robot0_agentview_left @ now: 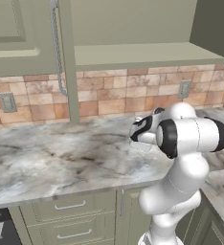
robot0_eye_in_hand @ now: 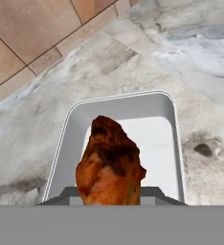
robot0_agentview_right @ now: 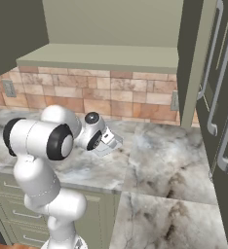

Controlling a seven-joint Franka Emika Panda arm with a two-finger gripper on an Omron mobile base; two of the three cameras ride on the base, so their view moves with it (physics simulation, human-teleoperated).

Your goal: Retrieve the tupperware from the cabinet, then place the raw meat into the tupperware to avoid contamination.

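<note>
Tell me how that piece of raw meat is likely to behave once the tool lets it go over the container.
The raw meat looks lumpy and irregular, so it would probably land and stay put, not roll. It seems small beside the tupperware, so likely light. Its glossy surface hints it may be slippery. The shallow tupperware walls should probably still contain it.

A rendered home kitchen. A marbled grey tabletop point(robot0_agentview_left: 61, 158) turns a corner at its right end, backed by a brick-tile backsplash point(robot0_agentview_left: 109, 91) in tan and terracotta with grey outlet plates point(robot0_agentview_left: 7, 102) set into it. Olive-green wall cabinets point(robot0_agentview_left: 13, 33) with long silver bar handles point(robot0_agentview_left: 56, 48) hang above; drawer fronts point(robot0_agentview_left: 71, 210) with short handles sit beneath the tabletop's front edge.
</note>
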